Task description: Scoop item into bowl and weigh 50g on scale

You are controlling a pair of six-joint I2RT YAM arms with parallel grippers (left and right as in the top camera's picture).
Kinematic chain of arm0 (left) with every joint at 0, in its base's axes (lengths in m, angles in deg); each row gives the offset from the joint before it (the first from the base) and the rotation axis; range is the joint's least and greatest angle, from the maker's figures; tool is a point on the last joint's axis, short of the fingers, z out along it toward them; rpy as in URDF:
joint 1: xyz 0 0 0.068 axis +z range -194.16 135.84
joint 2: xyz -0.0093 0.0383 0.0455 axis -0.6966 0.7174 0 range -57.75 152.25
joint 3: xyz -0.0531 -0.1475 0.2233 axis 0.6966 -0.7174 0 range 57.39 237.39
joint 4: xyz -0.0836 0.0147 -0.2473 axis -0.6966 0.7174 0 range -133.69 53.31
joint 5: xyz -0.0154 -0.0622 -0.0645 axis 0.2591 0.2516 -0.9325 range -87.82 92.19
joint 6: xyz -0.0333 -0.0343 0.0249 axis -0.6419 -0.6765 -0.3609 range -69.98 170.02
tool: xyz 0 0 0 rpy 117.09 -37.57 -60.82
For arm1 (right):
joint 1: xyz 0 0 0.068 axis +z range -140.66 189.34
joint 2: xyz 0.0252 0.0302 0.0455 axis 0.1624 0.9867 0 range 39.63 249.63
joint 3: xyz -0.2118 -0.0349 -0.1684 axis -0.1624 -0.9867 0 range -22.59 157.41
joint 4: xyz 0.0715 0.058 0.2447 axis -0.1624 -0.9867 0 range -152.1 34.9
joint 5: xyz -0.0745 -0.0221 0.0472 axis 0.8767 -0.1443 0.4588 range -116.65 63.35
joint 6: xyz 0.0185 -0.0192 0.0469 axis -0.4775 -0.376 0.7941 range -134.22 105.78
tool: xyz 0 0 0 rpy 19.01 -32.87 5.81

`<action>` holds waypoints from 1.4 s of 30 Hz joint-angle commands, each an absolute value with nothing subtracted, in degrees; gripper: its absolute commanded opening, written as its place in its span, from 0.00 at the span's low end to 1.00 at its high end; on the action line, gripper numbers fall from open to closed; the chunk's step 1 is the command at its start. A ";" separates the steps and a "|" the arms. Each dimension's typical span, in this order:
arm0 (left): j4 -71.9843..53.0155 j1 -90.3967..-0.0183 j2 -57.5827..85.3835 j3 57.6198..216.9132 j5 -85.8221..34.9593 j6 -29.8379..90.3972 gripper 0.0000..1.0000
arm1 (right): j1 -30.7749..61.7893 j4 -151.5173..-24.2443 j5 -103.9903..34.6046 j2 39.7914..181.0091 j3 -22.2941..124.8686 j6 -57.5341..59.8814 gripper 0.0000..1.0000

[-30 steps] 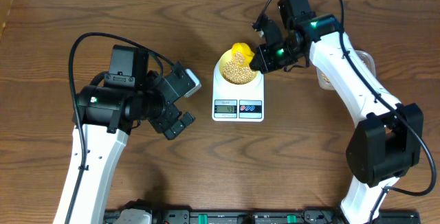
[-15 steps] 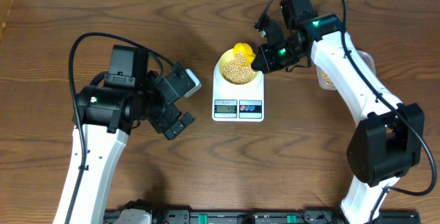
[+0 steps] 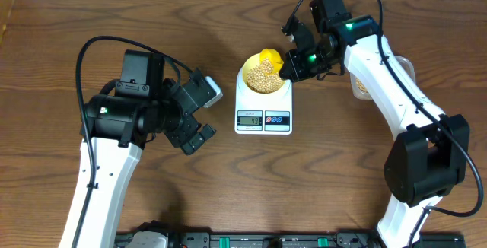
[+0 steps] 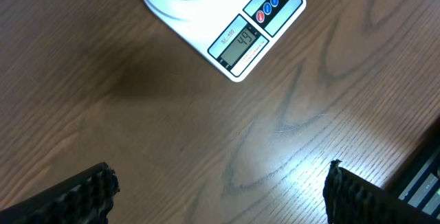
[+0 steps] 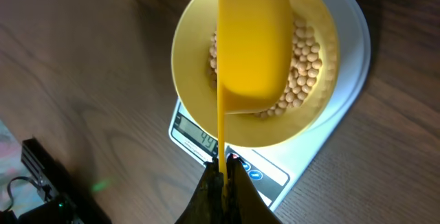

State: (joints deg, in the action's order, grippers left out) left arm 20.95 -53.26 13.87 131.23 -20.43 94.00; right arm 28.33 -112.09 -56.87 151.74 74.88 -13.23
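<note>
right hand (image 5: 221, 183) pinching scoop (image 5: 251, 52) handle, scoop inside bowl (image 5: 180, 53) rim | left hand (image 4: 218, 195) spread, apart from scale (image 4: 275, 7)

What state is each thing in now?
small round pale yellow bowl: on the scale, partly filled with beans.
small tan beans: lying in the bowl.
white digital kitchen scale: on, display reads 49.
bright yellow plastic scoop: held by its handle, head over the bowl.
right pincer: shut on the scoop.
left pincer: open, empty.

Pale yellow bowl (image 3: 264, 76) of beans (image 3: 263, 77) (tan), centred on white scale (image 3: 263, 109)
</note>
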 commanded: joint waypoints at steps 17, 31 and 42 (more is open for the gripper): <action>21.19 -53.07 13.85 130.75 -21.34 95.01 0.98 | 28.41 -113.20 -54.05 151.31 75.97 -13.58 0.01; 21.19 -53.07 13.85 130.75 -21.32 95.01 0.98 | 28.28 -111.26 -61.24 151.28 75.97 -13.60 0.01; 21.19 -53.07 13.85 130.75 -21.34 95.01 0.98 | 25.73 -110.12 -67.77 151.28 75.97 -13.40 0.01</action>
State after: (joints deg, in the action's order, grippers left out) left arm 20.95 -53.26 13.87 131.23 -20.43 94.00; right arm 27.04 -110.56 -64.56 151.74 74.88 -13.36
